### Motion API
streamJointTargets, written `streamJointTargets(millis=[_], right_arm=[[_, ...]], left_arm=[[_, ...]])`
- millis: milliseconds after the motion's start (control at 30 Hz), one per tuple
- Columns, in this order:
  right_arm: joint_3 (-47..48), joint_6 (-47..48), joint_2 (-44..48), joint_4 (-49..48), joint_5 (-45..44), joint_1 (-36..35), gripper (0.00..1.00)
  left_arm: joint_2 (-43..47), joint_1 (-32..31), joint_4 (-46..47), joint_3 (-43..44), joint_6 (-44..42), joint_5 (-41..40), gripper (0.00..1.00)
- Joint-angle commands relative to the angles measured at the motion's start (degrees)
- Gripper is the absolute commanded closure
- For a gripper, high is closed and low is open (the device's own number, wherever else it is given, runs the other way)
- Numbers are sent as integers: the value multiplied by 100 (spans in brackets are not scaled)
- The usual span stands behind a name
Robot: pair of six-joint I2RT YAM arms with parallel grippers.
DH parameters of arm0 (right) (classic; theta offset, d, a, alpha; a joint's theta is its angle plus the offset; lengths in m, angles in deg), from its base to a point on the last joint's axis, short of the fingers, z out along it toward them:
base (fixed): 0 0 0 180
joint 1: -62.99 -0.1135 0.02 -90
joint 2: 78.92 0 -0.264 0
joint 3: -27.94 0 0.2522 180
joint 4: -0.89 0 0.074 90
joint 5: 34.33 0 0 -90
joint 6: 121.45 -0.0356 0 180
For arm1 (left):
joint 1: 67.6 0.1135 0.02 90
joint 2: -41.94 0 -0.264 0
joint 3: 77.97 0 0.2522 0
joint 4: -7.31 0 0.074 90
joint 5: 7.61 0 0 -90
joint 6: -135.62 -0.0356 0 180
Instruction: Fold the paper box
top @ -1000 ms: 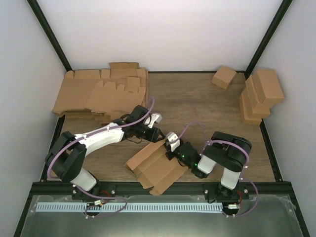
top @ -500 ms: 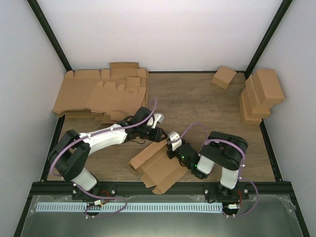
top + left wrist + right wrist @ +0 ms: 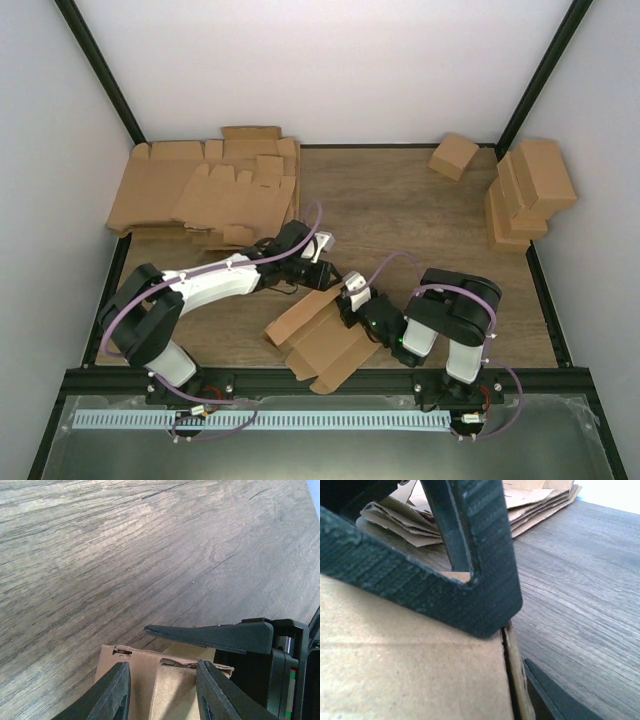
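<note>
Over on the far left sits the stack of flat blanks (image 3: 205, 195), and I place everything else from it. Nearer us and to its right, the left gripper (image 3: 162, 667) hangs low with its fingers apart. The far corner of the paper box (image 3: 322, 345) shows through the gap, not pinched. The box itself sits partly folded on the table (image 3: 420, 230), further right of the stack and closer to us, skewed, its creases running from near-left to far-right. Further right again, the right gripper (image 3: 345, 305) has the box's right-hand edge between its fingers. Whether it is clamping or slack I cannot tell. Both pincers meet at that one far-right corner, so I'd judge the next fold starts there, with the right arm closer in.
</note>
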Motion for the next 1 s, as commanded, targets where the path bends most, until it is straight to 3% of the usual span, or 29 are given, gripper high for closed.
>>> streamJointTargets(millis=[0, 200, 633, 833, 967], right_arm=[[-106, -34, -55, -445, -126, -60, 60], [-409, -265, 86, -606, -56, -60, 54], [-603, -305, 42, -846, -50, -62, 58], [-254, -100, 184, -505, -178, -61, 63], [-99, 40, -120, -807, -476, -60, 71]], left_arm=[[-93, -131, -284, 5, 30, -315, 62], [-132, -214, -299, 7, 59, -478, 62], [-332, -387, -445, 145, 41, -711, 63], [-112, -384, -435, 108, 67, -608, 63], [-34, -367, -403, 83, 107, -477, 63]])
